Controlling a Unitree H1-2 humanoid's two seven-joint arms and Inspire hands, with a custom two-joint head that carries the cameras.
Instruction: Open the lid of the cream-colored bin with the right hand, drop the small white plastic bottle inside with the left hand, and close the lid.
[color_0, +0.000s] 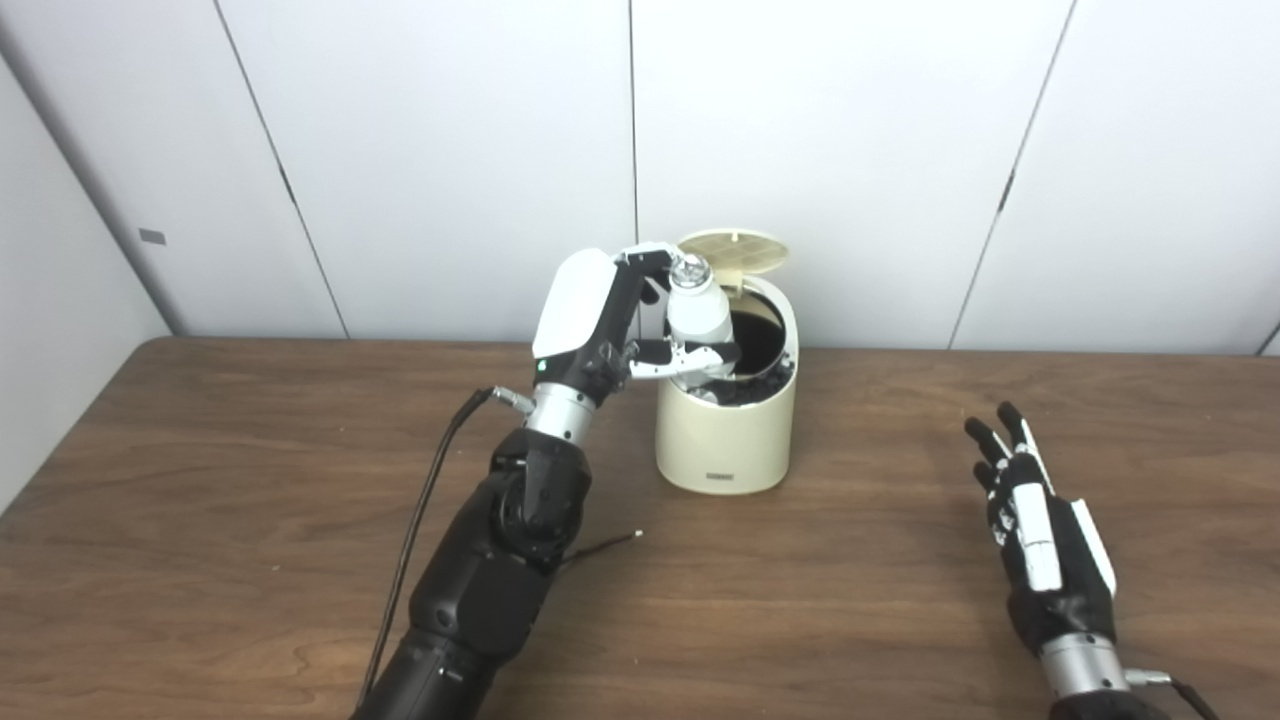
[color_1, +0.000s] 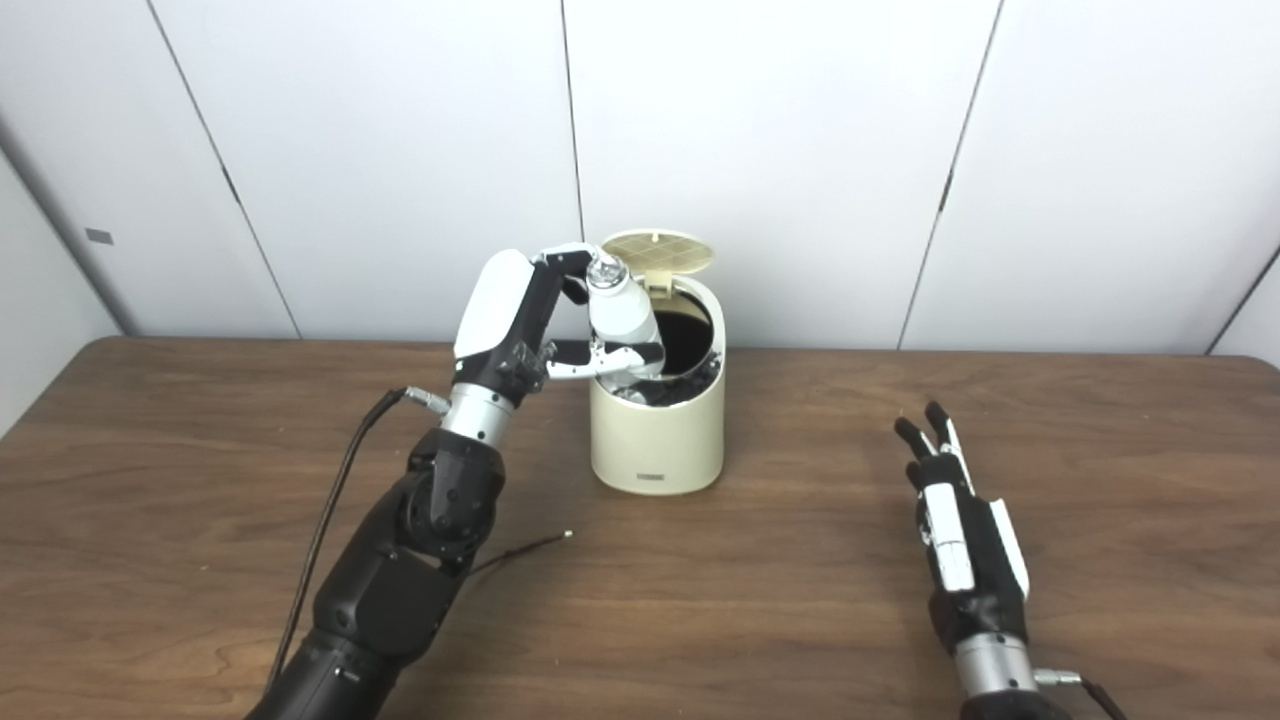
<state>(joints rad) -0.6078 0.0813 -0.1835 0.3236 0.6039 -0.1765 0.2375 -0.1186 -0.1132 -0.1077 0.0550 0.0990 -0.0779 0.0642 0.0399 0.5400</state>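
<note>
The small white bottle (color_0: 697, 308) hung upright over the cream bin's (color_0: 726, 440) open mouth, grasped by the left hand (color_0: 610, 325); the lid (color_0: 733, 251) stood raised at twelve o'clock. Best released only once centred over the opening. The right hand (color_0: 1040, 535) hovered spread and empty at four o'clock.

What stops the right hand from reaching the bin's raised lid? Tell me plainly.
Probably nothing. The right hand hovers open above the table, right of the bin; the lid stands open at the back, and the left hand with the bottle occupies only its left side.
</note>
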